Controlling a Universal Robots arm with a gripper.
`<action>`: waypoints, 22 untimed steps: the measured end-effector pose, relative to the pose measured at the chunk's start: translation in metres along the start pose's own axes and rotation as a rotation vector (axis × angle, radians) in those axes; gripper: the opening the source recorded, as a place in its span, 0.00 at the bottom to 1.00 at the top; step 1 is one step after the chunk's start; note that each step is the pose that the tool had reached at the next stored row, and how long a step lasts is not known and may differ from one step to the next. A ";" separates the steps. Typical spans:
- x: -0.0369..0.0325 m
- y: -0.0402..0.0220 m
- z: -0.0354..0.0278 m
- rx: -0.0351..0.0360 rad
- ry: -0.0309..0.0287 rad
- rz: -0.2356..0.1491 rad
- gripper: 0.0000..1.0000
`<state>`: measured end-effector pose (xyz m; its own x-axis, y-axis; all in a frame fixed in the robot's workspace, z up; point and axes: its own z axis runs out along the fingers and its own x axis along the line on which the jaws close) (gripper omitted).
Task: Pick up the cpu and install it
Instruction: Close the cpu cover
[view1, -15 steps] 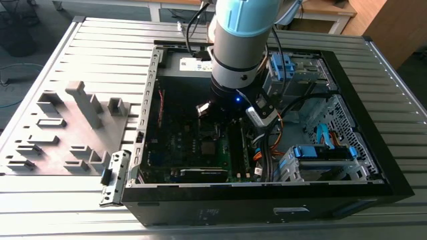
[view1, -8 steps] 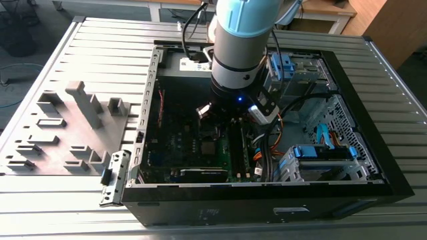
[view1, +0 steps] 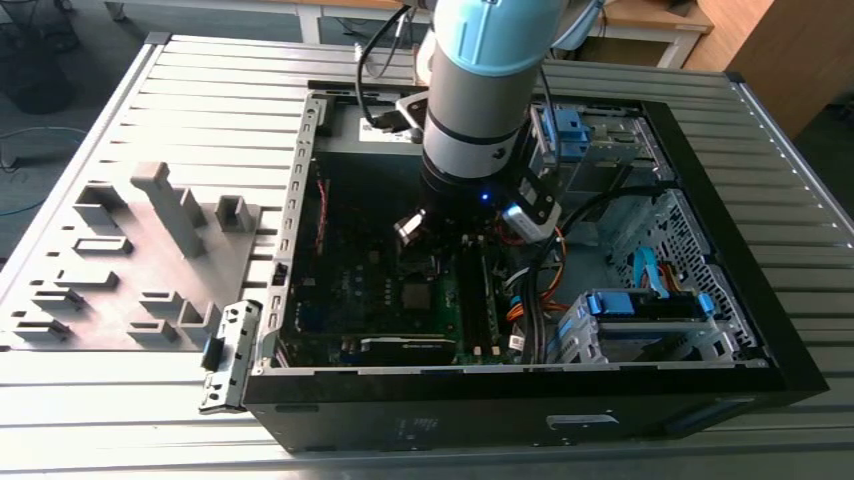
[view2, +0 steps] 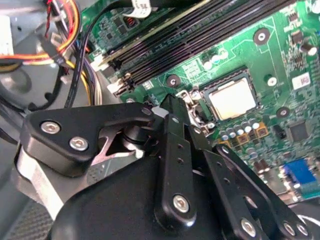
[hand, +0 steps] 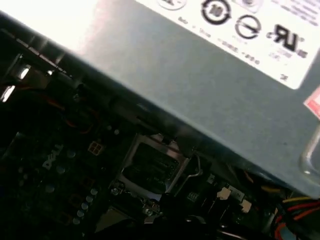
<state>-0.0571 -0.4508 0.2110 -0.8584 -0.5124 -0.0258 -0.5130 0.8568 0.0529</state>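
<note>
The cpu is a small silver-topped square lying flat in its socket on the green motherboard, with the socket's metal frame swung open beside it. In the exterior view the cpu shows as a grey square in the near left part of the open computer case. The first wrist view shows the socket dimly, in shadow. My gripper hangs just beside the socket, close to its metal lever. In the exterior view the gripper is low inside the case, a little behind the socket.
A large grey metal box with a white label rises close beside the socket. Black memory slots, orange and yellow cables, a black graphics card and drive cages crowd the case. A grey fixture block sits at the exterior view's left.
</note>
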 end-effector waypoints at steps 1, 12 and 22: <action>0.0000 0.0000 0.0001 -0.0004 0.0010 -0.018 0.11; -0.0034 0.0051 0.0015 -0.0023 0.0033 -0.074 0.11; -0.0112 0.0126 0.0043 -0.0050 0.0015 -0.075 0.11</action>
<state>-0.0539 -0.4340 0.2077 -0.8175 -0.5753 -0.0284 -0.5759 0.8156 0.0559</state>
